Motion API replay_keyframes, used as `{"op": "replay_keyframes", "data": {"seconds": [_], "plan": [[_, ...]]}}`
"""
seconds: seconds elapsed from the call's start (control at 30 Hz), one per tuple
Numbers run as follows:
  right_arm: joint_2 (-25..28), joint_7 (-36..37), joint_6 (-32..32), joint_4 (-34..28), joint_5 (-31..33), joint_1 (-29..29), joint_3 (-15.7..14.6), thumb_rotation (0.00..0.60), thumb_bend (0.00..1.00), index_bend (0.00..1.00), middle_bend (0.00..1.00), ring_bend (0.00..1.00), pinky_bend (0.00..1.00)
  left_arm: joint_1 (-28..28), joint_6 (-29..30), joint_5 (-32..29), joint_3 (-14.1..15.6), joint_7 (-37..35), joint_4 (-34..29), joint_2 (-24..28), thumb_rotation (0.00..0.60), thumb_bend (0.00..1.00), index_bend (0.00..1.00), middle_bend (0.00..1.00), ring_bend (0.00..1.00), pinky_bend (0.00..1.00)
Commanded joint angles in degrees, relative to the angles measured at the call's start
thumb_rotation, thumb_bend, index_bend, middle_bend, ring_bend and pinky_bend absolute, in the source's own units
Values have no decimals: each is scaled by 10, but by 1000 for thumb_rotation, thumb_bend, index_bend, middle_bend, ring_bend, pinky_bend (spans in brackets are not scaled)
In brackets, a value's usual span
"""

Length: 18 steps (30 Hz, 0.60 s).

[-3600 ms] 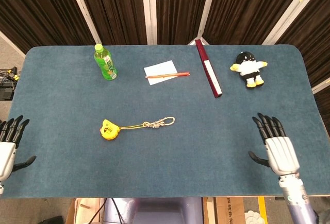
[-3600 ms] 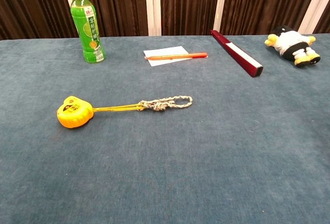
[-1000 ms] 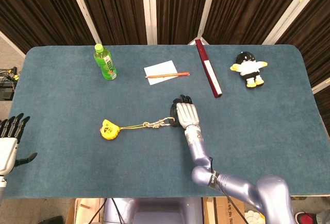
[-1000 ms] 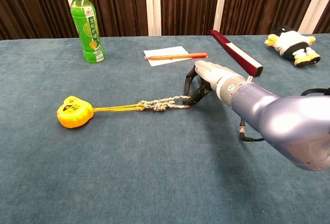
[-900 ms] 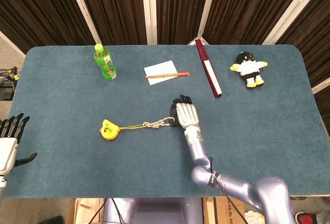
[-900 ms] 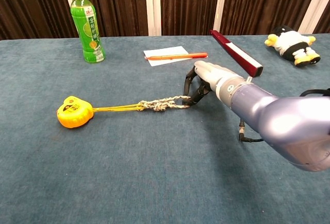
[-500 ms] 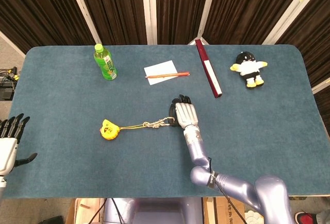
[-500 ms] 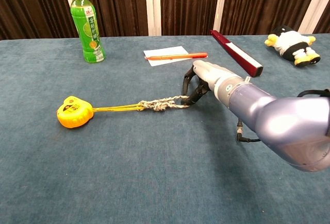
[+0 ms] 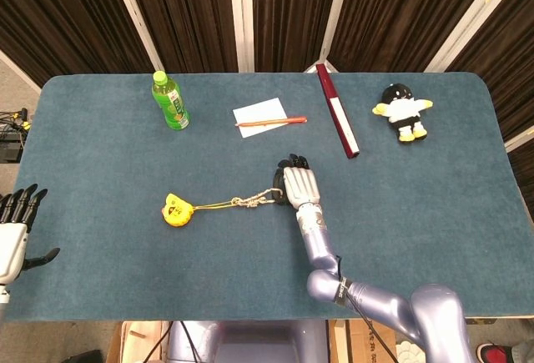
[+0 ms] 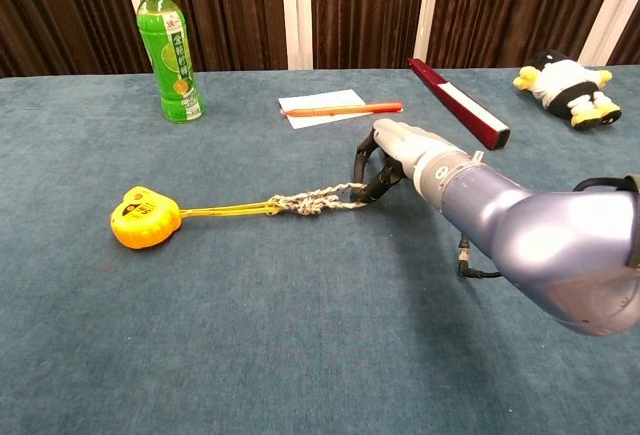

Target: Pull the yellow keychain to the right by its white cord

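Your right hand [image 9: 298, 184] sits at the middle of the frame in the head view, fingers curled down over the right end of the white cord [image 9: 257, 199] and pinching its loop against the surface [image 9: 434, 213]. In the chest view the dark fingertips [image 10: 362, 170] close around that loop. The cord runs left into thin yellow strands that reach the yellow keychain [image 9: 176, 210], which lies flat at left of centre, well apart from your hand. Your left hand [image 9: 14, 234] rests at the lower left edge, fingers spread and holding nothing. Along the top lie a green bottle [image 9: 170, 101], a pen [image 9: 271, 121] on paper, a dark red box [image 9: 337, 121] and a plush toy [image 9: 402, 112].
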Motion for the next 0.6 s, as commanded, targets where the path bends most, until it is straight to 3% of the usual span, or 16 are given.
{"op": "replay_keyframes", "data": {"seconds": [0.03, 0.37, 0.6], "plan": [[-1, 0, 0, 1, 0, 0, 0, 600, 405, 593, 280, 49, 24, 0, 0, -1, 0, 0, 0, 0, 600, 0, 0, 0, 0, 0], [2, -2, 3, -12, -6, -2, -2, 600, 488, 638, 300, 54, 36, 1, 0, -3, -1, -1, -1, 0, 600, 0, 0, 0, 0, 0], [33, -13, 24, -74, -18, -16, -10, 600, 501, 649, 307, 54, 36, 2, 3, -2, 0, -1, -1, 1, 600, 0, 0, 0, 0, 0]]}}
